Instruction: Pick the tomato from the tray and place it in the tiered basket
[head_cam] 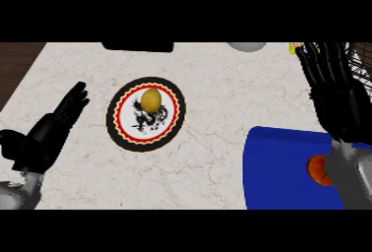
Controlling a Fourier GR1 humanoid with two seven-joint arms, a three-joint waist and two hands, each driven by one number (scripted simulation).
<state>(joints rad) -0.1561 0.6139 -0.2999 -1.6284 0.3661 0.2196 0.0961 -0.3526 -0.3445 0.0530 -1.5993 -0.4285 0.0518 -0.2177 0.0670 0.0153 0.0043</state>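
Note:
A red tomato [319, 170] lies on the blue tray [283, 167] at the lower right, half hidden by my right forearm. My right hand [335, 98] is raised above the tray's far edge with its fingers straight, pointing toward the dark wire tiered basket [361, 61] at the right edge. The hand holds nothing. My left hand [51, 130] rests open at the left side of the counter, fingers pointing up and away.
A round plate [146, 114] with a black rim and a patterned centre carries a yellow lemon-like fruit [151, 98] in the middle of the counter. A black object [138, 47] and a pale bowl [247, 46] sit at the far edge.

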